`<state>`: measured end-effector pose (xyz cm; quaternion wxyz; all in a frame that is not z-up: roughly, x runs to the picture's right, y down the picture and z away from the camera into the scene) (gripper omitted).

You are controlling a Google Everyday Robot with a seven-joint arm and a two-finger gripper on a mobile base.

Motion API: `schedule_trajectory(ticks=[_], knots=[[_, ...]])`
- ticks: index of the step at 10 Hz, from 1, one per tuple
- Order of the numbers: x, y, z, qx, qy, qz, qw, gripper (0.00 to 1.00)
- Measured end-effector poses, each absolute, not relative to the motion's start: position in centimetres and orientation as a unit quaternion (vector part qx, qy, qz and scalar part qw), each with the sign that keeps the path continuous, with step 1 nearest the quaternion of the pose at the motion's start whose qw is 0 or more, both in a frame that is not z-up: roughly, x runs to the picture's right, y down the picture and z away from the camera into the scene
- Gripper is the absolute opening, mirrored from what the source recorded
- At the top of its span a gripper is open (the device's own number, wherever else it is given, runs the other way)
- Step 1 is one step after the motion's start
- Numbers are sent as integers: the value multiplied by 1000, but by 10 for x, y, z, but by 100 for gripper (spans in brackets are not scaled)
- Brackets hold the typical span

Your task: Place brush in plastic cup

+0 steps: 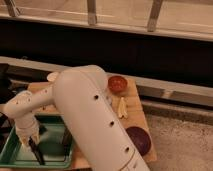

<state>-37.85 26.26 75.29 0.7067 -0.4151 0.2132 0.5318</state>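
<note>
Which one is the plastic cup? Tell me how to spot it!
Find the wooden tabletop and look to its far left corner, behind the big white robot arm, whose pincer is down in the green tray nearer us. The small white plastic cup stands there; its neighbours, the red bowl and the dark purple bowl, are wider and coloured.
</note>
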Motion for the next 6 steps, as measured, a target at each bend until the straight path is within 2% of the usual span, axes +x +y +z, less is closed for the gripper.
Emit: schedule_trajectory(ticks=[6], knots=[[-356,207,715,-370,158,567,719,0]])
